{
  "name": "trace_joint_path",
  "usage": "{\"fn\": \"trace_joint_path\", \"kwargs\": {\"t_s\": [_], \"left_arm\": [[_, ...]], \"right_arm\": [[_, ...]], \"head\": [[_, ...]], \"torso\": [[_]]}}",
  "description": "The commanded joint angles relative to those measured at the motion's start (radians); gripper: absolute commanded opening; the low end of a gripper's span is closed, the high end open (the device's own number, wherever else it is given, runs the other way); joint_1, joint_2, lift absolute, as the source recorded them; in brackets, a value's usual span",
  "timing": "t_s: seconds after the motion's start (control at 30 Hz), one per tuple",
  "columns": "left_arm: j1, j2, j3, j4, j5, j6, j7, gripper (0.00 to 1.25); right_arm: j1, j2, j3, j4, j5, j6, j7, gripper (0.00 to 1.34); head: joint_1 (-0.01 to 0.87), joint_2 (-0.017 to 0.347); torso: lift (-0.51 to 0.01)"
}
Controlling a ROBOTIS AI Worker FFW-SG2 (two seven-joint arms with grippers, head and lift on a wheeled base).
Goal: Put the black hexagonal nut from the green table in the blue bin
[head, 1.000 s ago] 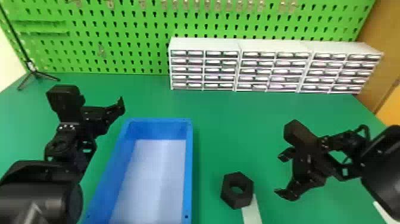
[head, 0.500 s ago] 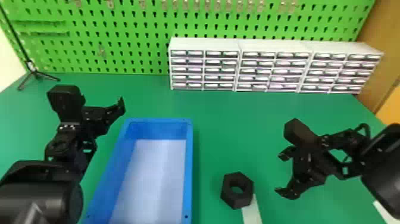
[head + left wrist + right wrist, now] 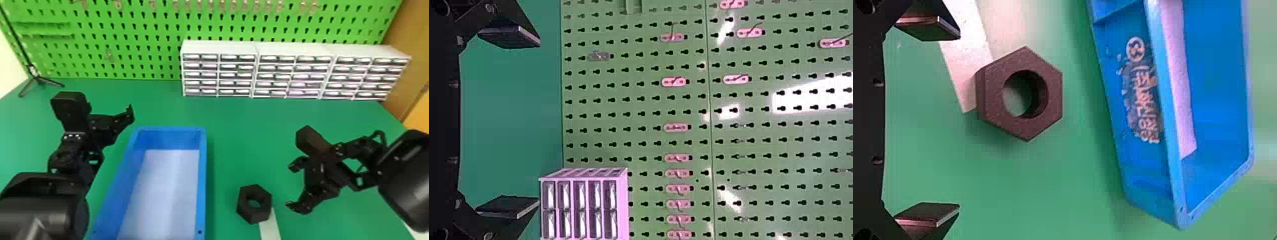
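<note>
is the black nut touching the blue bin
Apart: the right wrist view shows a strip of green table between the nut and the bin.

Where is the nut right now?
In the head view, the nut sits on the green table, between the blue bin and the right gripper, at the white strip's end.

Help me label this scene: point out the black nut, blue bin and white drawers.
Black nut [image 3: 993, 95]: right wrist view, face beside hole.
Blue bin [image 3: 202, 178]: head view, right rim.
White drawers [image 3: 289, 76]: head view, middle front.
</note>
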State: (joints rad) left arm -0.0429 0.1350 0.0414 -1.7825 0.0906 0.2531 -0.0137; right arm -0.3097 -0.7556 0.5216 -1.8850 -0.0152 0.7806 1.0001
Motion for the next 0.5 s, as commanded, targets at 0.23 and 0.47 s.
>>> {"fn": "trace_joint_path", "kwargs": {"t_s": [0.23,0.47], "left_arm": [[0.0,0.0,0.0,0.0,0.0,0.0,0.0,1.09],[-0.006,0.0,-0.006,0.002,0.0,0.0,0.0,1.09]], "right_arm": [[-0.057,0.013,0.103,-0.003,-0.032,0.023,0.0,1.25],[-0.092,0.029,0.156,-0.003,-0.029,0.035,0.0,1.24]], "head": [[0.683,0.028],[0.683,0.028]], "torso": [[-0.096],[-0.096]]}}
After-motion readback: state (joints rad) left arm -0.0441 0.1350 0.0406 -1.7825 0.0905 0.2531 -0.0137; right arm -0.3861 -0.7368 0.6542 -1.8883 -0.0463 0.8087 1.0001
